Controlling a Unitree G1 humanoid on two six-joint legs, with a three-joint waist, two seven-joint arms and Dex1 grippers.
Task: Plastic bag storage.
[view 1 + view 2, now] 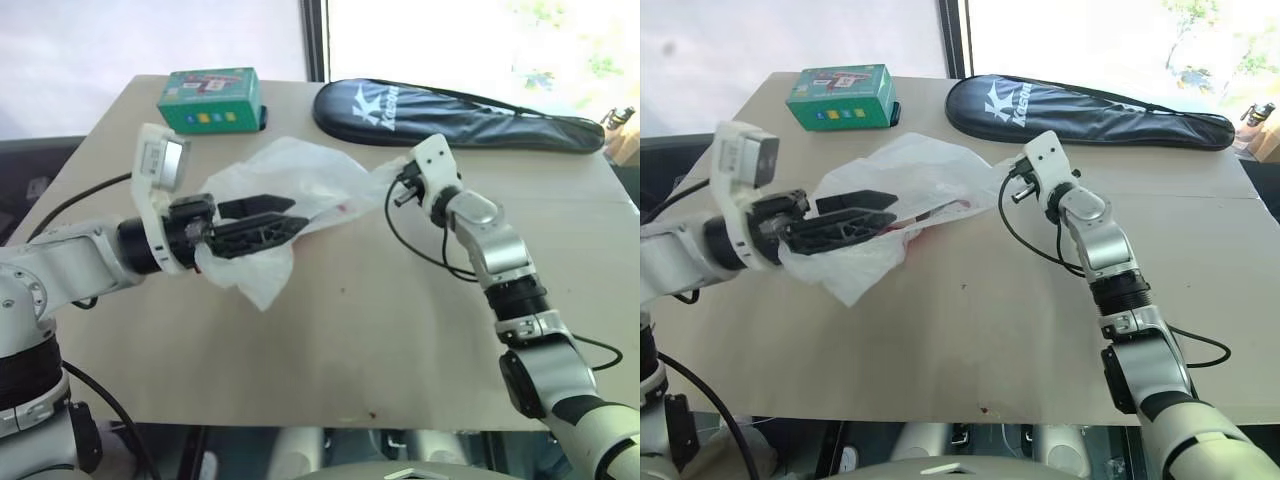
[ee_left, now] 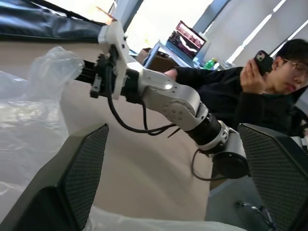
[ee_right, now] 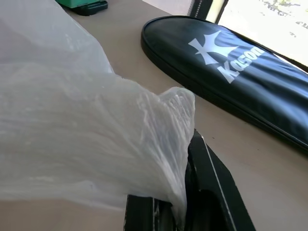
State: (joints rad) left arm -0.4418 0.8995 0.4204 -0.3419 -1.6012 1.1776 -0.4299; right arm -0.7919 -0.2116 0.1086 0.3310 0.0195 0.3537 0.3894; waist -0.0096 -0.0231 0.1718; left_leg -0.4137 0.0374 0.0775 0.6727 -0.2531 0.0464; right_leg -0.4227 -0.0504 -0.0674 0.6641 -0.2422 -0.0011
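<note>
Right gripper: fingers pressed together on a bunched corner of the plastic bag; the wrist view shows the film pinched between the two black fingers.
Left gripper: fingers spread wide apart and level, tips pointing toward the right gripper; nothing is clamped between them, though bag film lies around and under them.
Bag, position: stretched between the two grippers over the table, with one end at the right gripper's pinch and the loose bulk by the left gripper's fingers.
Bag, long axis: runs from gripper to gripper, narrowing to a twisted neck at the right gripper; a slack lobe hangs below the left gripper's fingers.
Bag, markings: a small reddish mark on the film near the left fingertips; not readable.
Racket cover: long and black, lying beyond the right gripper at the table's far edge; white lettering reads "Kason".
Green box: beyond the left gripper at the far edge; its printing is too small to read.
Person: seated past the table's edge, holding a phone up.
Laptop: open behind the person's arm, screen lit.
</note>
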